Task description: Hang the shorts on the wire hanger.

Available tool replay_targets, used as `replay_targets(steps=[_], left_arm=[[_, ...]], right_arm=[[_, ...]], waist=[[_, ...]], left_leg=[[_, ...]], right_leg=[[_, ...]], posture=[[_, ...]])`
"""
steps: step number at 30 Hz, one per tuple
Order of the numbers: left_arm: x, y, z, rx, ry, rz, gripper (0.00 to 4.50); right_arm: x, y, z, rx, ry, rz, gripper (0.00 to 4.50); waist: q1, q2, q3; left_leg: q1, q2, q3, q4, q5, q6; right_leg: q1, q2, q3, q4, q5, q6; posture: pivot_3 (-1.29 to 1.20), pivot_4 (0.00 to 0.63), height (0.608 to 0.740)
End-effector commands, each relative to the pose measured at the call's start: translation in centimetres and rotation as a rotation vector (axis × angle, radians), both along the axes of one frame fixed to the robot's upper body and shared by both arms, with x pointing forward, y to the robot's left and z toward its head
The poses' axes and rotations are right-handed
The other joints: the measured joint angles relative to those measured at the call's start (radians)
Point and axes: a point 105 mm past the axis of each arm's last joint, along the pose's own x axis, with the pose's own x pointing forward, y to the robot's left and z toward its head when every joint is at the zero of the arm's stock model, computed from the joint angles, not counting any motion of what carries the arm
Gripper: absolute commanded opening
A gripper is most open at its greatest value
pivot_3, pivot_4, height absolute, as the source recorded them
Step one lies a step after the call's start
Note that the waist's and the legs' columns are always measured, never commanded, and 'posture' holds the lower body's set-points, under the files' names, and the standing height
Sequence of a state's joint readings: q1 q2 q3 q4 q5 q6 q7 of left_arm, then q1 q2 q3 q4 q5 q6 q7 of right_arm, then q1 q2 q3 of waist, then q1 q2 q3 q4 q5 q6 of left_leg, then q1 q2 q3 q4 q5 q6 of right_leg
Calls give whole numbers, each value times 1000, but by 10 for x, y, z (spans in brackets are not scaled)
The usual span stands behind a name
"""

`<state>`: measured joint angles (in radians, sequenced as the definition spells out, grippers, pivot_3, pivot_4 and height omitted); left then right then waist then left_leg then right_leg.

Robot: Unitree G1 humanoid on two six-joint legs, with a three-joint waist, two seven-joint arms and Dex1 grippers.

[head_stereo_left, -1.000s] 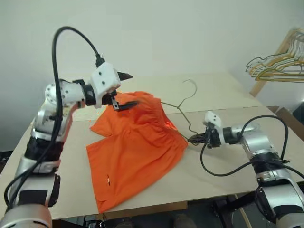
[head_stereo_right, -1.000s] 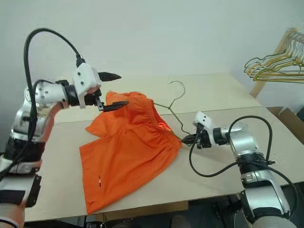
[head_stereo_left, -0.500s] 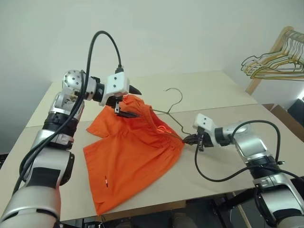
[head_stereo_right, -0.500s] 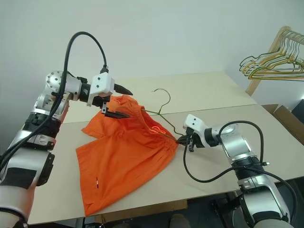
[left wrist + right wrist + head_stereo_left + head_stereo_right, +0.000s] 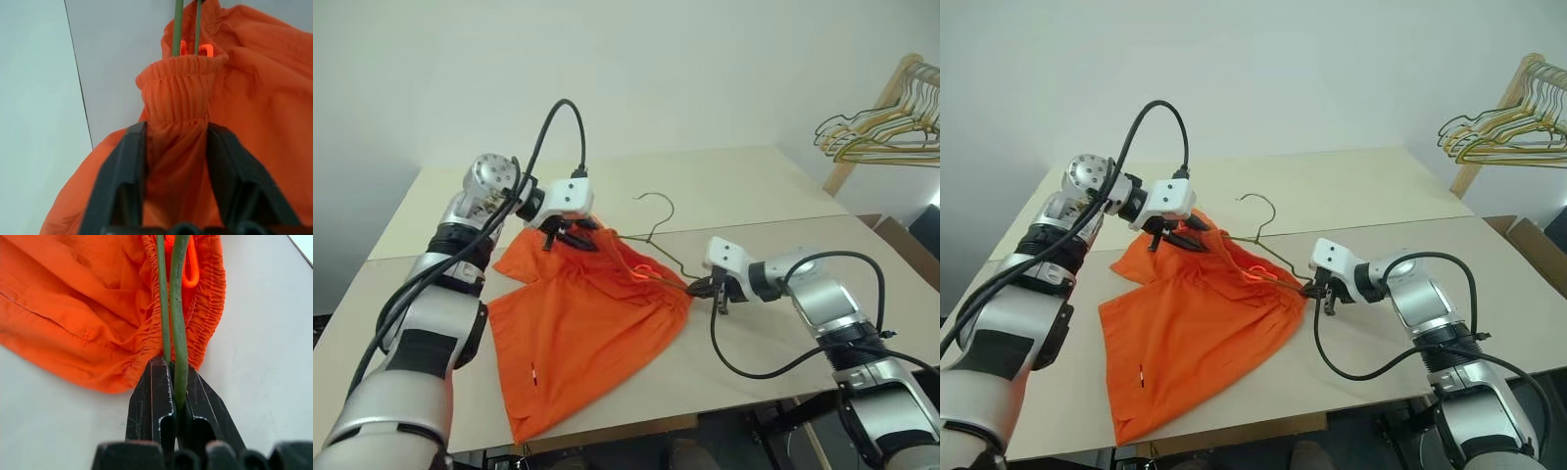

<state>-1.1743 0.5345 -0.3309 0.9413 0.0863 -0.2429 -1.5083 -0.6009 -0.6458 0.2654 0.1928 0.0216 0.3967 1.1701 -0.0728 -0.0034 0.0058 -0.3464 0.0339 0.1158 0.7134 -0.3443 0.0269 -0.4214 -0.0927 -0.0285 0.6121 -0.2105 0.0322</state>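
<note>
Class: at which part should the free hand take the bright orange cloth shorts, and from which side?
Take the bright orange cloth shorts at the gathered elastic waistband, from the end opposite the right hand. There the band bunches into a raised fold around the thin grey-green wire hanger, narrow enough to fit between the left hand's fingers.

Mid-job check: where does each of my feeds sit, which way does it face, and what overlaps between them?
Left and right eye views: on the head, looking forward and down at the table; both arms show.
Left wrist view: along the left gripper, its fingers around the shorts waistband.
Right wrist view: along the right gripper, shut on the wire hanger.
Shared: both wrist views show shorts and hanger.
</note>
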Motion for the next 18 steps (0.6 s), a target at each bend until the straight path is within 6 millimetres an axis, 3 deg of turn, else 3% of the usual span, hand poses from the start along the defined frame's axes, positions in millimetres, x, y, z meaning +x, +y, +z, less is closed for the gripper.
replay_targets(steps=[1,3,9,14,15,18], left_arm=[[2,-4,10,3,-33,-21,356],[3,-4,9,3,-34,-18,37],[9,-4,10,1,-74,19,37],[5,-2,16,24,-113,-22,37],[5,-1,20,16,-120,-23,0],[6,2,29,1,-139,-11,0]], right_arm=[[2,7,22,15,-81,29,0],[4,6,24,12,-92,25,0],[1,8,29,19,-98,33,0],[2,9,40,31,-219,67,0],[4,7,38,12,-231,63,448],[8,-2,39,6,-247,28,1128]], waist=[[0,0,0],[0,0,0],[-1,0,0],[-1,0,0],[-1,0,0],[-4,0,0]], left_leg=[[0,0,0,0,0,0],[-1,0,-1,0,0,0],[-2,0,-2,1,0,0],[-2,0,-2,1,0,0],[-2,0,-2,1,0,0],[-2,0,-2,1,0,0]], right_leg=[[0,0,0,0,0,0],[0,0,-1,0,0,0],[0,0,-2,0,0,0],[0,0,-3,0,0,0],[0,0,-3,0,0,0],[0,0,-3,0,0,0]], posture=[[-43,0,740],[-45,0,740],[-49,0,740],[-50,0,740],[-50,0,740],[-50,0,740]])
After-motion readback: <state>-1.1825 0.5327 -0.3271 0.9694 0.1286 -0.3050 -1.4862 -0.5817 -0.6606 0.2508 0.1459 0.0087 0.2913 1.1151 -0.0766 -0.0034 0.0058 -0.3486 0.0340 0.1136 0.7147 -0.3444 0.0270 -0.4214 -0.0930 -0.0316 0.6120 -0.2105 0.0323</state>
